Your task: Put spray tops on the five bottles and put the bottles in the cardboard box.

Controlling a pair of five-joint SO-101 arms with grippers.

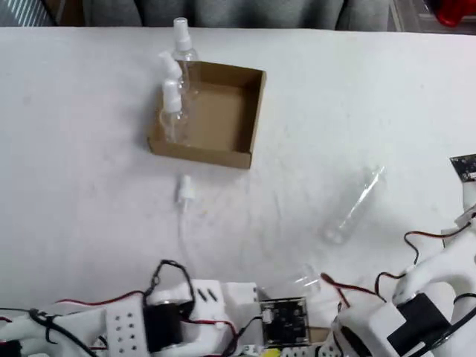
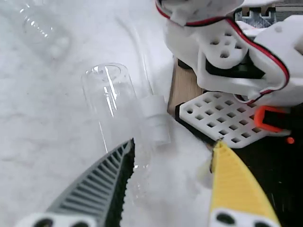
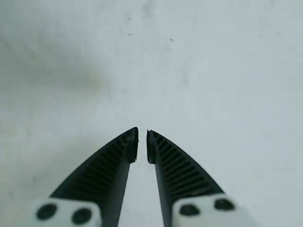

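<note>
Box [image 1: 199,153] w/ 3 bottles [image 1: 172,120], spray top [image 1: 184,190] nearby, left fingers [image 2: 102,184] apart

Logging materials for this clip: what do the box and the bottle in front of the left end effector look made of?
Box: brown cardboard, matte, with folded walls. Bottle: see-through and glossy with bright highlights, probably plastic, though glass cannot be excluded.

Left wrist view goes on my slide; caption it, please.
Open left end effector facing a clear bottle and loose spray top on the table.
</note>
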